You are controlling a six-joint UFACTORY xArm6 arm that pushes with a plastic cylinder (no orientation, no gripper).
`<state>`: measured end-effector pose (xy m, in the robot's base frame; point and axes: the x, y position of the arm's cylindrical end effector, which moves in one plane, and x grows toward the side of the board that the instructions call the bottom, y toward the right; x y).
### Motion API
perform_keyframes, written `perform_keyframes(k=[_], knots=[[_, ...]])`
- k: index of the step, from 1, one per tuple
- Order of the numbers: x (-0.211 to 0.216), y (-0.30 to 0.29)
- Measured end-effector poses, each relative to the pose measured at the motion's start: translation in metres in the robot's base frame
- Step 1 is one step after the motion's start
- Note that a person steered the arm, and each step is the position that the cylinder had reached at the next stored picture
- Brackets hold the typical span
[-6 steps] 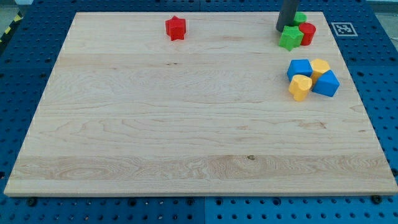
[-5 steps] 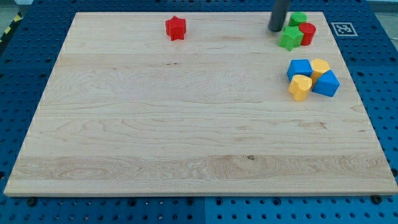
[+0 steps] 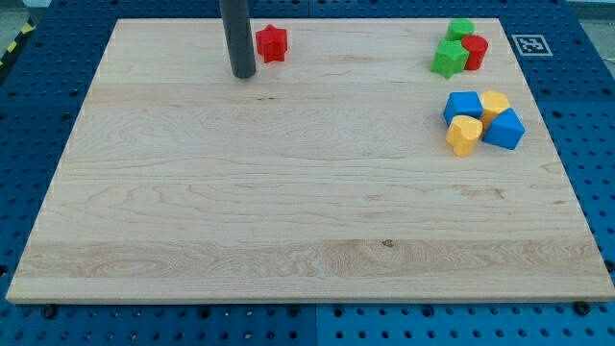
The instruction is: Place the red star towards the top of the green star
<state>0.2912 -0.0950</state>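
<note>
Tip (image 3: pixel 243 75) sits just left of red star (image 3: pixel 272 43); no jaws visible

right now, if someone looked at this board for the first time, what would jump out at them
First the dark rod near the view's top left, my tip resting just left of and slightly below the lone red star. Then the tight cluster at the top right, where the green star sits against a red block and a green block. Below that, two blue blocks and two yellow blocks huddle together.

Robotics lab: blue pegboard bench (image 3: pixel 38 115), fiducial tag (image 3: pixel 531 44)
</note>
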Motion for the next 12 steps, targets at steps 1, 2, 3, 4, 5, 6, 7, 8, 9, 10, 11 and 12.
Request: perform_keyframes(k=[1,2,3,4,5,6,7,8,9,10,11,12], knots=[[-0.037,0.037],[-0.037,0.136],[-0.037,0.189],[-0.022,0.155],[-0.004,0.086],[-0.029,0.01],[-0.083,0.004],[-0.089,0.057],[-0.089,0.115],[-0.086,0.159],[-0.078,0.171],[-0.078,0.127]])
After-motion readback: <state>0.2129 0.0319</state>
